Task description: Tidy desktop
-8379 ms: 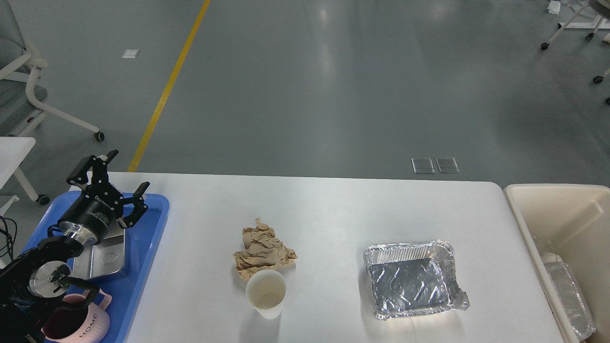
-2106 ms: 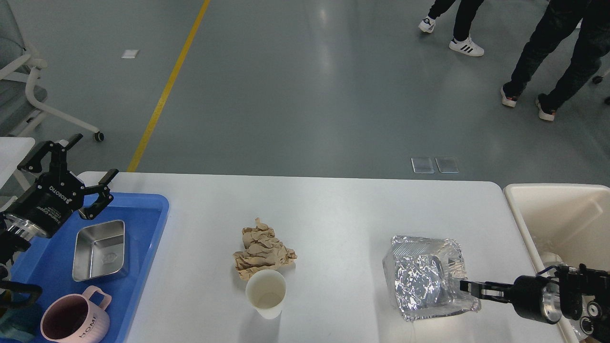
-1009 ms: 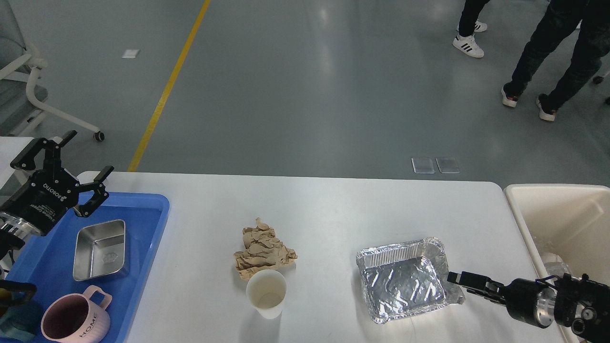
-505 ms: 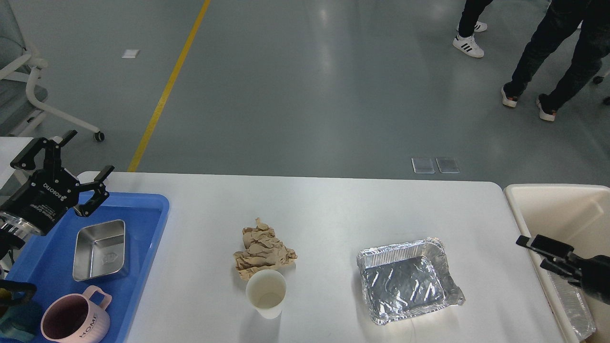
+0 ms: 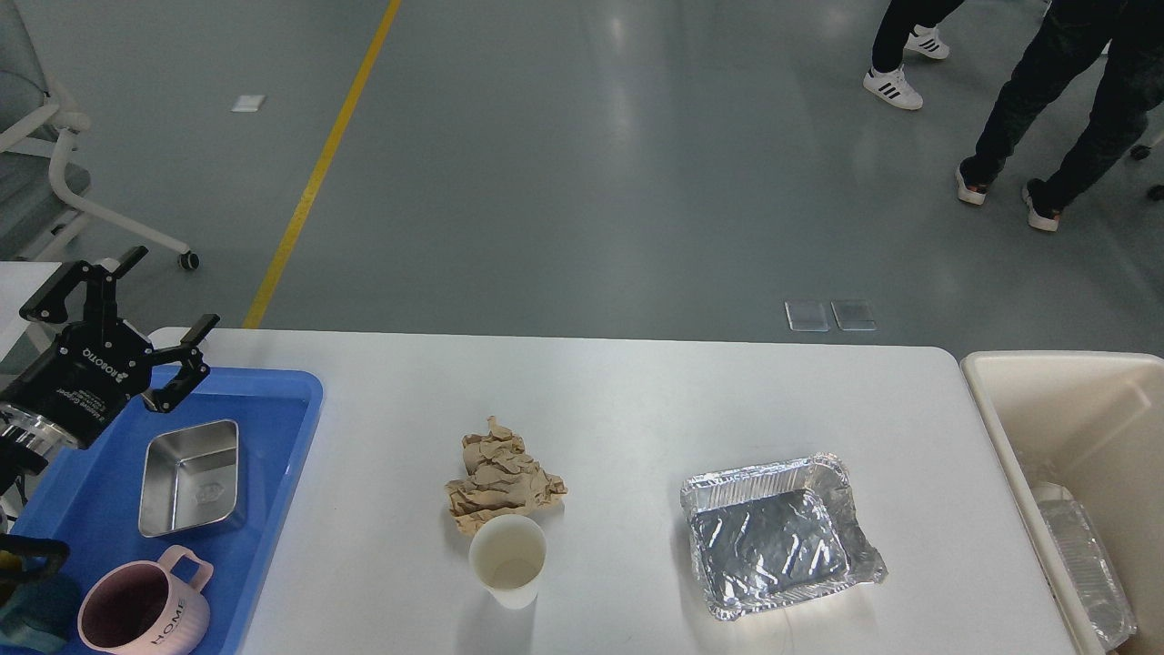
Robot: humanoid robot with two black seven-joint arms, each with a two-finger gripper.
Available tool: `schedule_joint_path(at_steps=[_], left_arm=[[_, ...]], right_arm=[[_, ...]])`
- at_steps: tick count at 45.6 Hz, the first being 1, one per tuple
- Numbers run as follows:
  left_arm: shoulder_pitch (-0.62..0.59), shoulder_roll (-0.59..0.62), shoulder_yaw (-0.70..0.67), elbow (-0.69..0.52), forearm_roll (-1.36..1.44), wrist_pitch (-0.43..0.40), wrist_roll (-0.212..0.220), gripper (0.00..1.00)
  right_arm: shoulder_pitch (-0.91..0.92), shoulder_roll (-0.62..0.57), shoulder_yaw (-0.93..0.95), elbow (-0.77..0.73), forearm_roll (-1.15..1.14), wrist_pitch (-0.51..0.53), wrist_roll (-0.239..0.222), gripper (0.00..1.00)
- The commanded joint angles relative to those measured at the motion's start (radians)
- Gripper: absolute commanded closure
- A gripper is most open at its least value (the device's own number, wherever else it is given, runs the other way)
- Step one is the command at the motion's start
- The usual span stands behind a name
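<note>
A: What is sitting nearest on the desktop (image 5: 655, 400)?

B: A white paper cup (image 5: 507, 560) is standing upright near the front edge, its mouth facing up. Just behind it a crumpled brown paper (image 5: 503, 478) is lying, touching or almost touching the cup's far rim. To the right a foil tray (image 5: 782, 537) is resting flat, open side up, its rim bent and wrinkled.

A: And where is the desktop itself lying?

B: It is filling the lower half of the view, stretching between a blue tray (image 5: 273, 473) on the left end and a cream bin (image 5: 1064, 409) standing just past the right edge.

A: What is the blue tray carrying?

B: A pink mug (image 5: 145, 609) is sitting at its near end, and a steel dish (image 5: 191, 473) is lying just behind the mug, apart from it.

A: Is anything lying in the bin?

B: A clear plastic lid or container (image 5: 1087, 569) is resting at its near end.

A: How is the left gripper (image 5: 136, 314) standing?

B: It is hovering over the far left corner of the blue tray, its two fingers spread wide apart and pinching nothing. The right gripper is not showing.

A: Farther back?

B: Beyond the table a yellow floor line (image 5: 318, 164) is running away over grey floor, and two people's legs (image 5: 1046, 100) are showing at the top right.
</note>
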Motion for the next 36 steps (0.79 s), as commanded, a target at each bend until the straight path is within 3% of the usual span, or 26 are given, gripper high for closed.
schedule_joint_path(at_steps=[1, 8, 28, 36], left_arm=[[0.002, -0.002, 0.000, 0.000, 0.000, -0.012, 0.000, 0.03], [0.002, 0.000, 0.000, 0.002, 0.000, -0.024, 0.000, 0.03], [0.005, -0.003, -0.011, 0.008, 0.000, -0.037, 0.000, 0.03], [0.005, -0.008, -0.011, 0.009, 0.000, -0.037, 0.000, 0.03]], right_arm=[[-0.003, -0.032, -0.008, 0.012, 0.154, 0.002, 0.006, 0.00], [-0.019, -0.043, -0.008, 0.020, 0.217, 0.004, 0.034, 0.00], [-0.019, -0.049, 0.000, 0.016, 0.197, 0.013, 0.034, 0.00], [-0.019, -0.038, -0.003, -0.035, 0.005, 0.013, 0.031, 0.00]])
